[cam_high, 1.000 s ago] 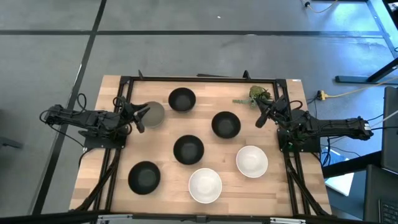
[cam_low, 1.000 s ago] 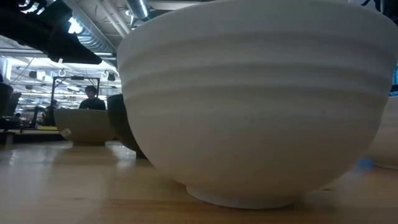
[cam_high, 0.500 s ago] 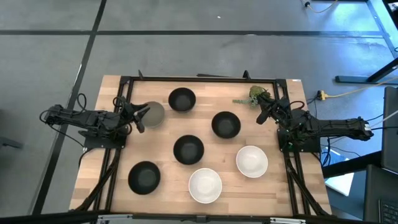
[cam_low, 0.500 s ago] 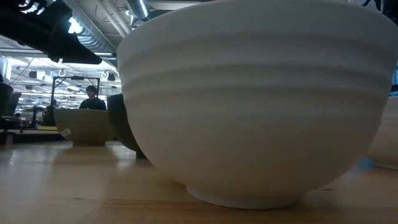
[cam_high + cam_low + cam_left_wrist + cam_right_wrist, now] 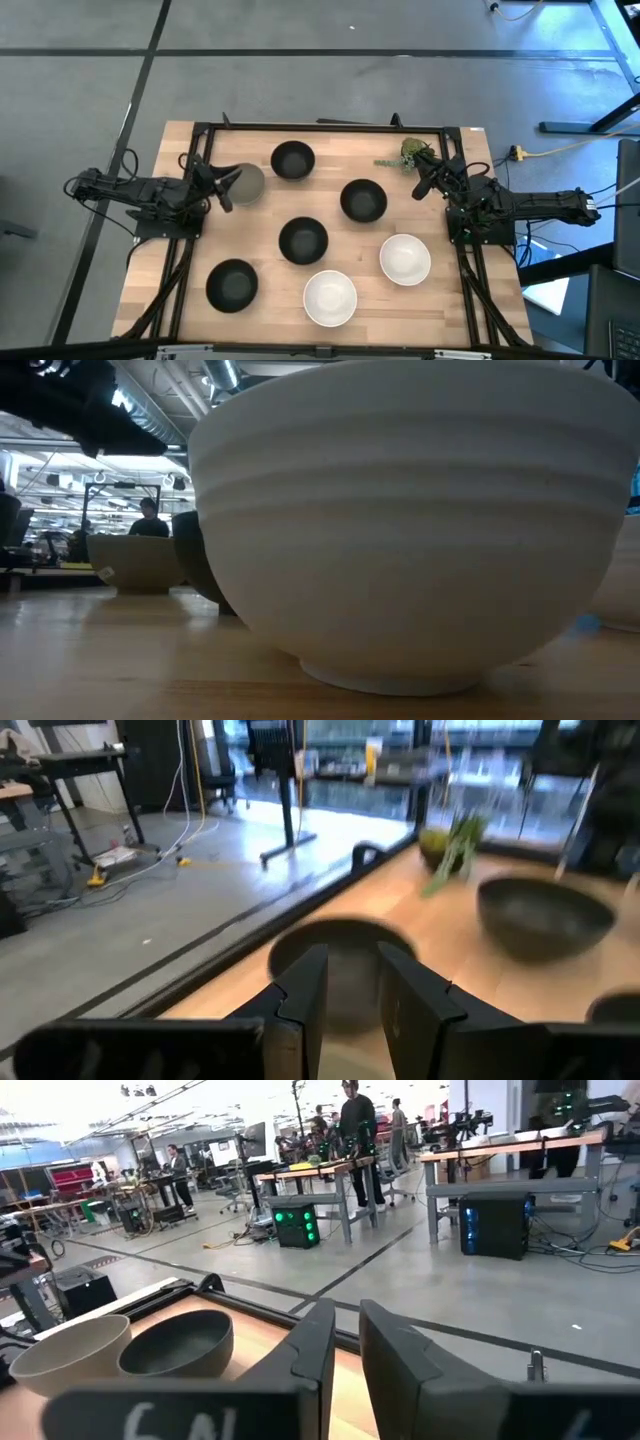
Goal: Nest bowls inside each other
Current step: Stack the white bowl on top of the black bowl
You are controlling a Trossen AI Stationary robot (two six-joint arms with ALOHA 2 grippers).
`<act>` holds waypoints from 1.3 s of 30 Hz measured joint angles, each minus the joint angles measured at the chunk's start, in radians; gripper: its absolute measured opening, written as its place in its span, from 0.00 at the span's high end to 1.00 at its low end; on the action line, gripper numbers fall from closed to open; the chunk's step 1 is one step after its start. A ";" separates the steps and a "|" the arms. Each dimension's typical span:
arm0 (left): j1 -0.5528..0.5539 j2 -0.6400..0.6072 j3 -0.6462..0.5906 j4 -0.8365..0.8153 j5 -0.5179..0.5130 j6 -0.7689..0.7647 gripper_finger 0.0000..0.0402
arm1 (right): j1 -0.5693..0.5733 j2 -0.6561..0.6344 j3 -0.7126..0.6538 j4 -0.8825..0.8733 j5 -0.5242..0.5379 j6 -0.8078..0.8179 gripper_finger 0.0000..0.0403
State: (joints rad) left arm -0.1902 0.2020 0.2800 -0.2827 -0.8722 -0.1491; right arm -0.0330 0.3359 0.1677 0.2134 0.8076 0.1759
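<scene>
Seven small round bowls lie singly on the pale wooden surface (image 5: 190,300), none nested.

The grey-green bowl (image 5: 244,184) sits at the far left, the left tool (image 5: 226,189) high above it, fingers narrowly parted, gripping nothing visible. Four matte black bowls (image 5: 303,240) spread across the middle; two white bowls (image 5: 330,298) sit at the near right. The right tool (image 5: 422,186), narrowly parted and empty, hovers beside a green plant sprig (image 5: 404,154).

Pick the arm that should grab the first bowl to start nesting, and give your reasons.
Left, probably. The left gripper is already high above the grey-green bowl, with a black bowl just beyond it to nest into. The right gripper is by the plant sprig, with no bowl at its fingers.
</scene>
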 joint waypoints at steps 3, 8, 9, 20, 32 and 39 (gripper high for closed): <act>0.000 0.000 0.000 0.087 0.000 0.028 0.80 | 0.000 0.000 0.000 0.000 -0.014 -0.003 0.86; 0.000 0.000 0.000 0.137 0.002 0.023 0.80 | 0.000 0.000 0.000 0.000 -0.023 -0.039 0.75; 0.000 0.000 0.000 0.142 0.007 0.020 0.80 | 0.000 0.000 0.000 0.000 -0.023 -0.045 0.71; 0.000 0.057 0.000 0.267 0.216 0.053 0.80 | 0.000 0.000 0.000 0.004 -0.243 -0.043 0.36; 0.000 0.153 0.000 0.323 0.212 0.054 0.80 | 0.000 0.001 0.021 0.036 -0.259 -0.050 0.33; 0.000 0.194 0.000 0.323 0.212 0.054 0.80 | 0.000 0.067 0.307 -0.437 -0.271 -0.037 0.33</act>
State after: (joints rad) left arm -0.1902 0.3959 0.2802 0.0406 -0.6598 -0.0948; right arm -0.0327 0.4030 0.4747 -0.2238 0.5369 0.1384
